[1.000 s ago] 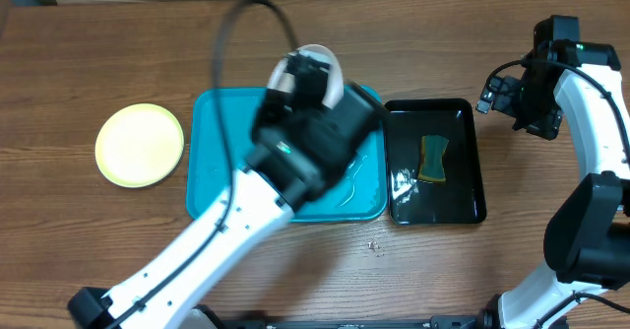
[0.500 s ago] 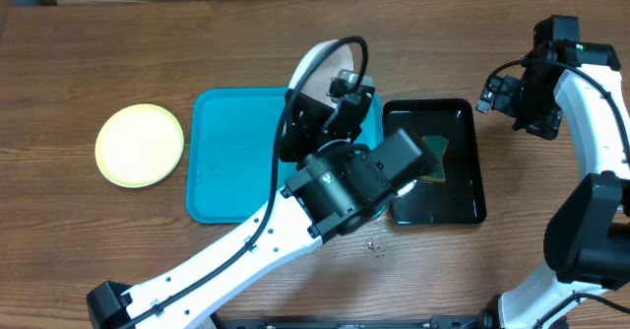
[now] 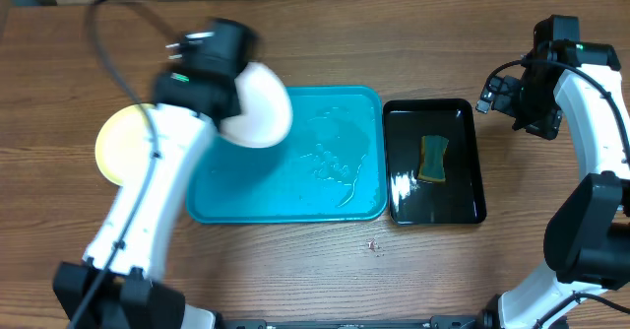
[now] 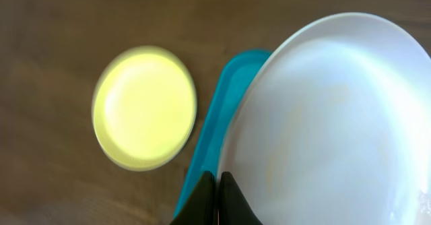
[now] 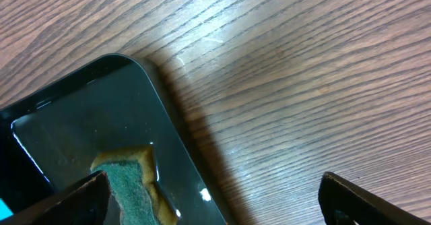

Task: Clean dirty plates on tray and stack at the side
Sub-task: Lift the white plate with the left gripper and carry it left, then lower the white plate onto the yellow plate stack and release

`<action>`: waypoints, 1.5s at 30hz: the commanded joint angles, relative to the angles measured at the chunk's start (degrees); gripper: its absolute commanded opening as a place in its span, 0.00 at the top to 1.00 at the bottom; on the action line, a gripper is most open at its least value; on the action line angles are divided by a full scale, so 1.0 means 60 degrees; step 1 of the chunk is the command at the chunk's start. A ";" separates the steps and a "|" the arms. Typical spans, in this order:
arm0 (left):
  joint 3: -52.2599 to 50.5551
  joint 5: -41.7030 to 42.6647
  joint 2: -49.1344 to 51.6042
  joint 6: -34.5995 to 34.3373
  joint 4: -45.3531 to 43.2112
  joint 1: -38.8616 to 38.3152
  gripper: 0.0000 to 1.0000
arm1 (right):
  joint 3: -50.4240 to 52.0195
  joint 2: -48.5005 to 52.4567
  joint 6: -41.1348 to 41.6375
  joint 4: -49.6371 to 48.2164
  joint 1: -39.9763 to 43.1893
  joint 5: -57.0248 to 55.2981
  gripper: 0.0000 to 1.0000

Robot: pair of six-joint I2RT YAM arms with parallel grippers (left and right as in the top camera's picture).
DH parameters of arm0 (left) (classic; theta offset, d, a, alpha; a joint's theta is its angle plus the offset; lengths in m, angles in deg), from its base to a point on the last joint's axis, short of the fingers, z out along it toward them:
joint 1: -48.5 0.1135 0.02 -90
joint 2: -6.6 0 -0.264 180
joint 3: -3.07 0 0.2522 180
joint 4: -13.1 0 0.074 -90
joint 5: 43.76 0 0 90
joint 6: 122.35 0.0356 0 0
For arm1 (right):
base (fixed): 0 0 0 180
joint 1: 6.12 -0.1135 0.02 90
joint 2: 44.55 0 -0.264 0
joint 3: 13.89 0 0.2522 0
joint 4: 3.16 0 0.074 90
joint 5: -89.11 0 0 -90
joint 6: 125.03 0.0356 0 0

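Observation:
My left gripper (image 3: 232, 110) is shut on the rim of a white plate (image 3: 262, 107) and holds it in the air over the back left corner of the turquoise tray (image 3: 335, 162). In the left wrist view the closed fingers (image 4: 219, 197) pinch the white plate (image 4: 330, 124) at its edge, above the tray's rim (image 4: 225, 110). The pale yellow-green plate (image 3: 116, 152) lies on the table left of the tray, partly behind my left arm; it also shows in the left wrist view (image 4: 145, 107). My right gripper (image 5: 215, 201) is open and empty. No other white plate shows.
A glossy black tray (image 3: 458, 196) stands right of the turquoise tray with a green-and-yellow sponge (image 3: 433, 159) in it; the sponge (image 5: 128, 181) lies near my right gripper's left finger. Water streaks lie on the turquoise tray. My right arm (image 3: 581, 83) stands at the far right.
My left arm has swung from the tray's right side to its left end, carrying the white plate. The right arm has not moved.

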 commanded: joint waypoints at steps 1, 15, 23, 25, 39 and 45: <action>-0.0007 0.2641 0.0466 -0.0229 0.0186 0.2095 0.96 | -0.0087 -0.0098 0.0004 -0.0025 0.0015 -0.0022 0.00; -0.0007 0.3118 0.2575 -0.0197 -0.0215 0.7060 0.96 | -0.0087 -0.0098 0.0007 -0.0025 0.0015 -0.0022 0.00; -0.0007 0.3982 0.2696 0.0135 -0.0798 0.7158 0.41 | -0.0087 -0.0098 0.0007 -0.0025 0.0015 -0.0022 0.00; -0.0007 0.4499 0.2696 0.0135 -0.0790 0.7125 0.09 | -0.0087 -0.0098 0.0007 -0.0025 0.0015 -0.0022 0.00; -0.0011 0.7267 0.2699 0.1880 -0.0834 0.6193 0.00 | -0.0087 -0.0098 0.0007 -0.0025 0.0015 -0.0022 0.00; -0.0011 0.7267 0.2699 0.1876 -0.0834 0.6087 0.00 | -0.0087 -0.0098 0.0004 -0.0025 0.0015 -0.0022 0.00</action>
